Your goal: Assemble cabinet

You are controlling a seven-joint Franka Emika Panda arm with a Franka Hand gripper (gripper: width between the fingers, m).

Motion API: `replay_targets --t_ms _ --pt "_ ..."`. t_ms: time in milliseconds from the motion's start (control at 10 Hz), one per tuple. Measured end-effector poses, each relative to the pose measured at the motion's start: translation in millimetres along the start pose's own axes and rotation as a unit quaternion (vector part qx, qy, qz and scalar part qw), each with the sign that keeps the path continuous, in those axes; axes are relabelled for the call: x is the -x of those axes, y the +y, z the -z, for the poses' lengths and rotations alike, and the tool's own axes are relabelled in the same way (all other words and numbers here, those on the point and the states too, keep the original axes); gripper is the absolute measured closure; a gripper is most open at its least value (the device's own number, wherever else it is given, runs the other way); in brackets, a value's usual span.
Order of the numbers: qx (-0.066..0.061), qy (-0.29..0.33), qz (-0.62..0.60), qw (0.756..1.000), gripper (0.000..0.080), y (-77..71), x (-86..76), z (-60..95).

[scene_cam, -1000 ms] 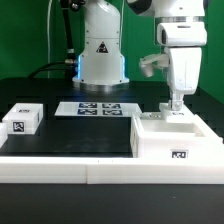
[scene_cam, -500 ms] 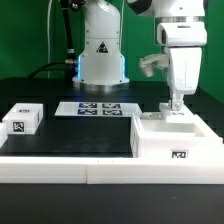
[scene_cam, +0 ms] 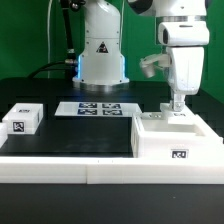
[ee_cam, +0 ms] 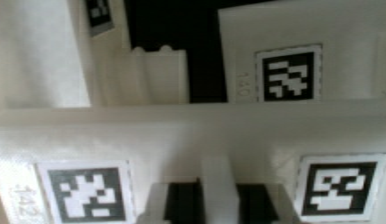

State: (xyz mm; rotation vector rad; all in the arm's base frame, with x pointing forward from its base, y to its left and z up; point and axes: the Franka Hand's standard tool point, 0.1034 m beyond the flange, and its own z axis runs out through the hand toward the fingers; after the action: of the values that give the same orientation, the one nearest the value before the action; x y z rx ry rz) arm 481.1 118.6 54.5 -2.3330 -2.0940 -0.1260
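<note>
The cabinet [scene_cam: 160, 142], a large white box with a black-and-white tag on its front, stands at the exterior view's right on the black table. My gripper [scene_cam: 177, 106] hangs straight down over its far rim, fingertips close together and holding a separate white piece. In the wrist view the cabinet [ee_cam: 101, 140] fills the picture with white tagged panels. My gripper [ee_cam: 218, 200] has its two dark fingers [ee_cam: 179, 203] on either side of a thin white upright part of that separate piece, shut on it.
A small white tagged block [scene_cam: 22, 121] lies at the exterior view's left. The marker board [scene_cam: 98, 108] lies flat in the middle, in front of the robot's base [scene_cam: 102, 55]. A white ledge [scene_cam: 90, 172] runs along the table's near edge.
</note>
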Motion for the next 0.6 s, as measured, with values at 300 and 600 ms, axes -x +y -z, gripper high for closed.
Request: replay_targets --t_ms 300,600 --pt "-0.002 -0.001 0.001 1.0 0.0728 0.7 0.2 -0.2" --pt "-0.011 -0.008 -0.002 1.0 0.0728 34.6 -0.1 0.7"
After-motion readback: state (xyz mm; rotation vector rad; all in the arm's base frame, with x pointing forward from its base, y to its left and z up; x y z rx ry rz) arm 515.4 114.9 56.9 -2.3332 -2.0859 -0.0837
